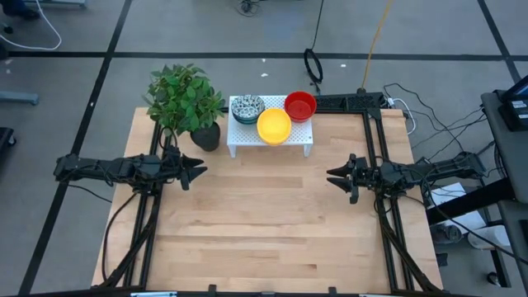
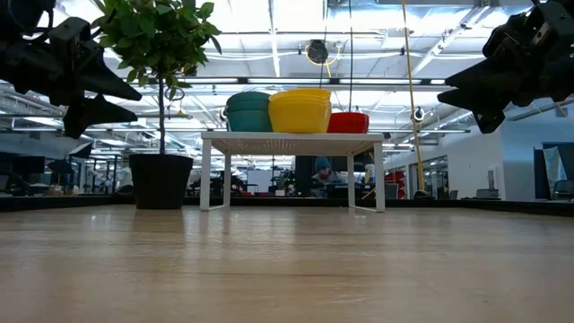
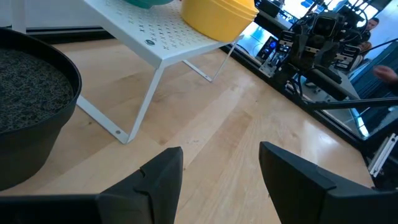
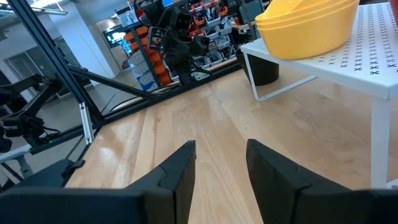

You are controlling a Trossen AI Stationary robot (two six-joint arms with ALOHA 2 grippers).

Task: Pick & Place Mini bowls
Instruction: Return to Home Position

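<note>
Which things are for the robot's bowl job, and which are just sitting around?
For the job: red bowls, yellow bowls, speckled bowls, all on the shelf; left arm and right arm, at the table's sides.
Just sitting around: plant, floor cables.

**Wood, gloss and matt white**

The table [image 1: 272, 223] is pale wood, smooth and finely grained. The perforated shelf [image 3: 168, 38] looks matt white. The red bowls [image 1: 300, 106] are glossy and the yellow bowls [image 4: 305, 28] smooth. The black pot [image 3: 43, 140] is matt, its soil [image 3: 25, 87] gritty.
</note>
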